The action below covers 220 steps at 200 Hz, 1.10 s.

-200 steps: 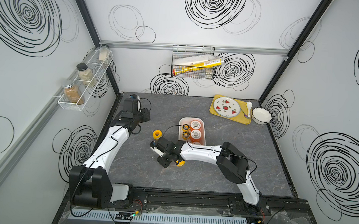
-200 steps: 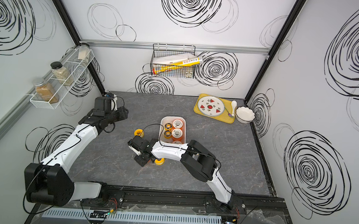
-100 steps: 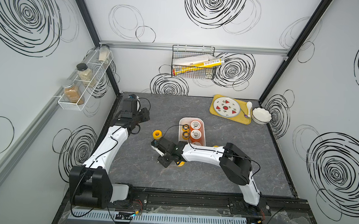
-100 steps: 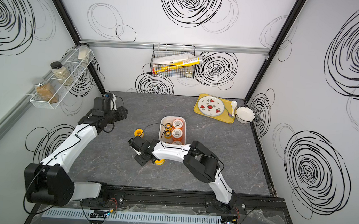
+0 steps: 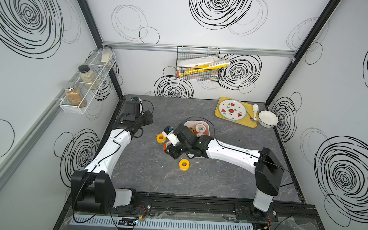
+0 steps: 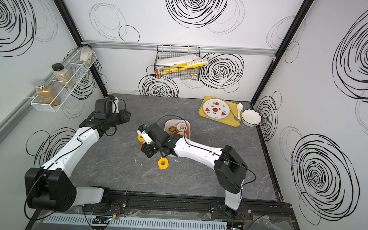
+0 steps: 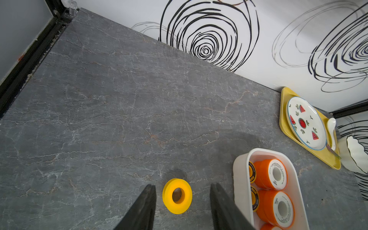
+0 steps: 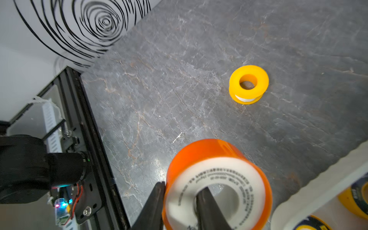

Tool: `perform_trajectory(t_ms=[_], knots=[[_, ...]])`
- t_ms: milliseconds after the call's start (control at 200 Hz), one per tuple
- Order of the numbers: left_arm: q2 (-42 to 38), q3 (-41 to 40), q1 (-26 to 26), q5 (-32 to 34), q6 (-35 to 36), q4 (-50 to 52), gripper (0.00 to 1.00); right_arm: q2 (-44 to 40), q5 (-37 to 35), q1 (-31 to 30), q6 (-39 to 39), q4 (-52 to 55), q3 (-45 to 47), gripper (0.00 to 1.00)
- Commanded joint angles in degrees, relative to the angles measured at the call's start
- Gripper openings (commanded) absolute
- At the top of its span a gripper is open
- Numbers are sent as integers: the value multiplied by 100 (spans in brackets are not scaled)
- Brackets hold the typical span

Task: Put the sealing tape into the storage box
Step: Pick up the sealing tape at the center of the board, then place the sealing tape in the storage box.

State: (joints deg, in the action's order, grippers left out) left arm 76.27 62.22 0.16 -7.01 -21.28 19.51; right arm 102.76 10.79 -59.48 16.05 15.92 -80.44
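Note:
My right gripper (image 8: 182, 188) is shut on an orange sealing tape spool with a white face (image 8: 217, 185), one finger in its centre hole and one on the outer rim. In both top views it sits just left of the white storage box (image 5: 207, 126) (image 6: 188, 129). The box holds orange spools (image 7: 272, 176) and black-faced yellow ones (image 7: 252, 172). One all-yellow spool (image 5: 184, 164) (image 8: 248, 83) lies flat in front of the right wrist. Another yellow spool (image 5: 161, 138) (image 7: 177, 196) lies left of the box. My left gripper (image 7: 182, 185) (image 5: 149, 118) stands open, back from that spool.
A yellow tray (image 5: 219, 113) with a watermelon plate and a spoon, and a white scalloped bowl (image 5: 267, 118), stand at the back right. A wire basket (image 5: 198, 66) hangs on the back wall. A jar shelf (image 5: 86, 87) is on the left wall.
My right gripper's fingers have closed on the orange spool, and the wrist has shifted a little toward the box. The left arm has hardly moved.

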Motion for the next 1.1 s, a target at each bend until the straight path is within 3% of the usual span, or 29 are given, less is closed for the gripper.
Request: perform_trajectory(t_ms=[0, 516, 1096], knots=[[-14, -52, 71, -82, -50, -222, 51, -366, 176, 251, 187, -219, 268, 30], [31, -52, 71, -138, -45, -237, 51, -1258, -309, 1616, 670, -107, 1720, 30], [64, -42, 89, -190, -42, -225, 51, -1024, -797, 1712, 422, 444, 1848, 31]])
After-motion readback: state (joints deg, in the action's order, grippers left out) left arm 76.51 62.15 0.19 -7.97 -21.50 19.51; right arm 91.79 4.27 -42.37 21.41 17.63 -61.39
